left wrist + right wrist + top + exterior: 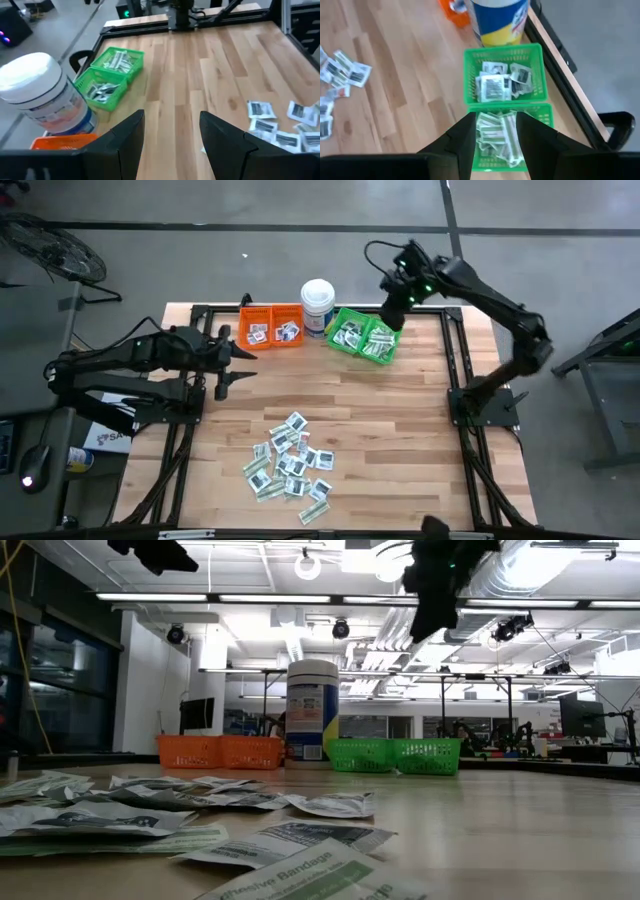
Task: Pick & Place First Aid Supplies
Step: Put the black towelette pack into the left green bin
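The first aid supplies (pixel 288 465) lie as a loose pile of small flat packets on the wooden table near its front edge, also seen in the low view (pixel 150 810). More packets sit in two green bins (pixel 362 337) and two orange bins (pixel 270 325) at the far edge. My right gripper (pixel 495 137) hangs open above the green bins (pixel 540 55), over the bin of pale strips (pixel 502 137), with nothing between its fingers. My left gripper (pixel 172 135) stays open and empty above the table's left side (pixel 232 368), pointing toward the right.
A tall white round tub (pixel 318 302) stands between the orange and green bins at the far edge. A black frame (pixel 455 350) runs around the tabletop. Bare wood (pixel 380 420) lies between the pile and the bins.
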You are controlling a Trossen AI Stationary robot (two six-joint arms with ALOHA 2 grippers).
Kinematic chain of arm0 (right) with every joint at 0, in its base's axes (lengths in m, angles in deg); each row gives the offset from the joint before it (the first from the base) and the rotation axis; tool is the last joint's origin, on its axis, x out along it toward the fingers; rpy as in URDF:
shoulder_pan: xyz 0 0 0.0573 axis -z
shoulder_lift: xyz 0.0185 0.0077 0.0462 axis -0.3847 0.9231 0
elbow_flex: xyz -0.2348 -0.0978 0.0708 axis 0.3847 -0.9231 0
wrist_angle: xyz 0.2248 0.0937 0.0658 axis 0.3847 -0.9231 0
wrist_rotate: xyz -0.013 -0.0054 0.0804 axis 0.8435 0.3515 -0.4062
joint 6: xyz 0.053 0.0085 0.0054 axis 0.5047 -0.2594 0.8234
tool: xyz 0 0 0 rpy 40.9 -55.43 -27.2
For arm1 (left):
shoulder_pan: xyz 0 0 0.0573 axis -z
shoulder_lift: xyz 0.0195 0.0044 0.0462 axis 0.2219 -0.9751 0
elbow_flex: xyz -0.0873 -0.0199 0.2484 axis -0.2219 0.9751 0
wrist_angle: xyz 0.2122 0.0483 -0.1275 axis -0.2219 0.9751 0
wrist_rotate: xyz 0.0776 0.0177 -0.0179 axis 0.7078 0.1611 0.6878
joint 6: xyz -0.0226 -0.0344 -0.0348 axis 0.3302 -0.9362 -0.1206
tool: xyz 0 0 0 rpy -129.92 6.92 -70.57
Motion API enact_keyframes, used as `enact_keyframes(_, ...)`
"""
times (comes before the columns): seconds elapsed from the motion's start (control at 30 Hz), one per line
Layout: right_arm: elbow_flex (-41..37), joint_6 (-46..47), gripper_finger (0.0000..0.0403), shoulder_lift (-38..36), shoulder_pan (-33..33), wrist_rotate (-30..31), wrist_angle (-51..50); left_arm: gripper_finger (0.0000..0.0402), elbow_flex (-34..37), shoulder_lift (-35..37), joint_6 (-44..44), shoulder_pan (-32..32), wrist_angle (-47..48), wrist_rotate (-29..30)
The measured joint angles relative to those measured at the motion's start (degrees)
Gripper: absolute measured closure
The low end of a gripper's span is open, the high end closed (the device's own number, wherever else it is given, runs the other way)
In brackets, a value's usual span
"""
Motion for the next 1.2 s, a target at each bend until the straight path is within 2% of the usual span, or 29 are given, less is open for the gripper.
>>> enact_keyframes(0.13,-11.30,4.21,0.0270,-9.14,-3.14,-0.05,8.95,0.0216,0.14,-0.22,-2.01,1.83,-0.80,0.99)
enact_keyframes(0.27,-19.78,9.18,0.0270,-16.51,-6.54,-0.10,15.85,0.0216,4.52,0.16,-5.11,6.99,-8.45,7.78)
enact_keyframes(0.43,-25.52,14.89,0.0270,-22.52,-11.23,-0.11,18.30,0.0216,13.80,-1.08,-12.56,13.69,-23.55,15.92)
enact_keyframes(0.53,-28.17,17.27,0.0270,-25.26,-15.24,-0.69,18.62,0.0216,17.16,-3.53,-20.61,17.33,-24.91,17.94)
enact_keyframes(0.73,-34.22,20.17,0.0270,-29.02,-25.45,1.56,20.20,0.0216,18.75,-12.85,-35.82,23.79,-24.78,17.60)
enact_keyframes(0.97,-41.22,25.47,0.0270,-30.06,-34.47,3.76,28.72,0.0216,18.75,-22.61,-50.07,27.87,-24.76,16.38)
enact_keyframes(1.07,-43.49,27.39,0.0270,-30.08,-37.65,4.53,32.05,0.0216,18.70,-25.75,-56.13,28.70,-24.86,14.60)
enact_keyframes(1.2,-45.79,29.44,0.0270,-30.08,-41.04,6.03,34.78,0.0216,18.62,-29.35,-66.12,28.99,-24.95,8.88)
